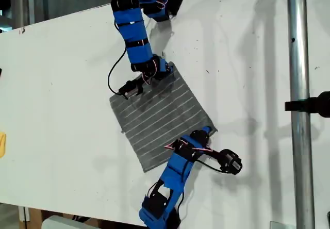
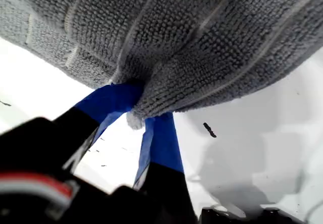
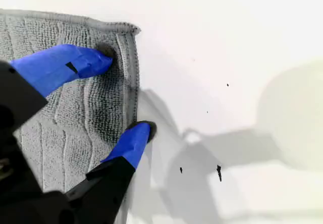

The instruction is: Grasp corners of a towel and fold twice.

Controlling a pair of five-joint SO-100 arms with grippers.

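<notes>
First wrist view puts my first gripper (image 2: pixel 135 114) at the centre of things: its two blue jaws are pinched on a bunched corner (image 2: pixel 144 108) of the towel (image 2: pixel 192 42), and the cloth rises from between them and hangs above the white table (image 2: pixel 262 143), so this corner looks lifted clear.

Second wrist view shows my second gripper (image 3: pixel 123 93) with its jaws spread wide. One fingertip (image 3: pixel 101 55) presses on top of the towel (image 3: pixel 60 123) just inside its hemmed edge, near another corner (image 3: pixel 132 29); the other fingertip (image 3: pixel 141 130) sits at the edge itself, touching down where cloth meets the table (image 3: pixel 227 47). Nothing is caught between them yet, and the cloth there lies flat.

Exterior view has the towel (image 1: pixel 160 118) spread as a tilted square mid-table (image 1: pixel 56 84), with one arm at its upper corner and the other at the corner nearest the exterior view's right.

I judge this as the grasping step before the first fold, half done. Next I need to close my second gripper so the lower fingertip slides under the hem and takes the edge, then raise both corners together and carry them across to the opposite side.
</notes>
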